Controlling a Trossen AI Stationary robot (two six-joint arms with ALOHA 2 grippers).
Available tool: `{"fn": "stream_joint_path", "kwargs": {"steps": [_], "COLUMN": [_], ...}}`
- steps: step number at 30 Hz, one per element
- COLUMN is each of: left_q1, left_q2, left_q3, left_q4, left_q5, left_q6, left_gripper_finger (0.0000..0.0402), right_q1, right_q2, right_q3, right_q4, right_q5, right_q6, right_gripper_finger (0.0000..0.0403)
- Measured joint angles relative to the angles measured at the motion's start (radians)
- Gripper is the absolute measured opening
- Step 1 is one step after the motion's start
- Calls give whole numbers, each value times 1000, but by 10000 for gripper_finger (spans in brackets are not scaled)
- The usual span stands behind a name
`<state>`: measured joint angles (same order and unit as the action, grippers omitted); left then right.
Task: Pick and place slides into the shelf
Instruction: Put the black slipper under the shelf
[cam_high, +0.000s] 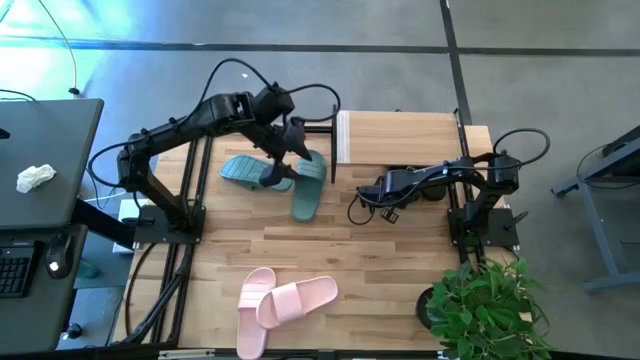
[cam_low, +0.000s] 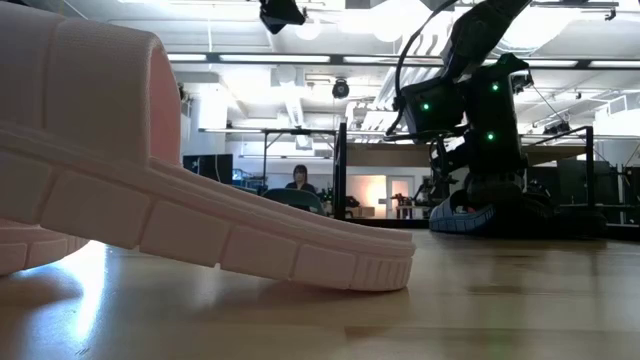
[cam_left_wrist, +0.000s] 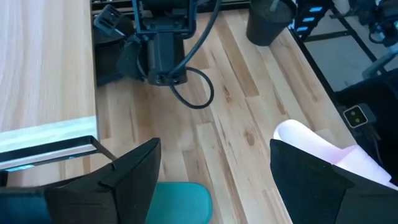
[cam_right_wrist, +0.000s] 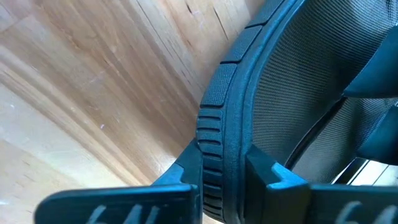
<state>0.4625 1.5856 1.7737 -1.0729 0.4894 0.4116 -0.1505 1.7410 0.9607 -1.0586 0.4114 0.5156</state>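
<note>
We saw the left tool (cam_high: 290, 150) spread wide over the two teal-green slides (cam_high: 300, 182), which lay on the surface (cam_high: 350, 260) at about eleven o'clock from its middle, just at nine o'clock of the shelf (cam_high: 400, 135). The right tool (cam_high: 365, 205) sat near the middle, at six o'clock of the shelf, clamped on the rim of a black slide (cam_right_wrist: 298, 93). Two pale pink slides (cam_high: 280, 300) lay overlapping at seven o'clock.
</note>
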Motion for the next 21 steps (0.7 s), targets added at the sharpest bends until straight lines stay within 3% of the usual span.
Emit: {"fn": "stream_joint_path", "kwargs": {"steps": [4,14,21], "left_q1": [-1,-6,-6], "left_q2": [0,0,0], "left_q3": [0,0,0], "left_q4": [0,-7,-7], "left_q5": [-12,-19,-20], "left_q6": [0,-1,-1], "left_gripper_finger": [280,280,280], "right_q1": [0,-1,0], "right_q2": [0,1,1], "right_q3": [0,-2,-2], "right_q4": [2,47,83], "right_q5": [-1,-25,-12], "right_q6": [0,-24,-50], "right_gripper_finger": [37,189,231]}}
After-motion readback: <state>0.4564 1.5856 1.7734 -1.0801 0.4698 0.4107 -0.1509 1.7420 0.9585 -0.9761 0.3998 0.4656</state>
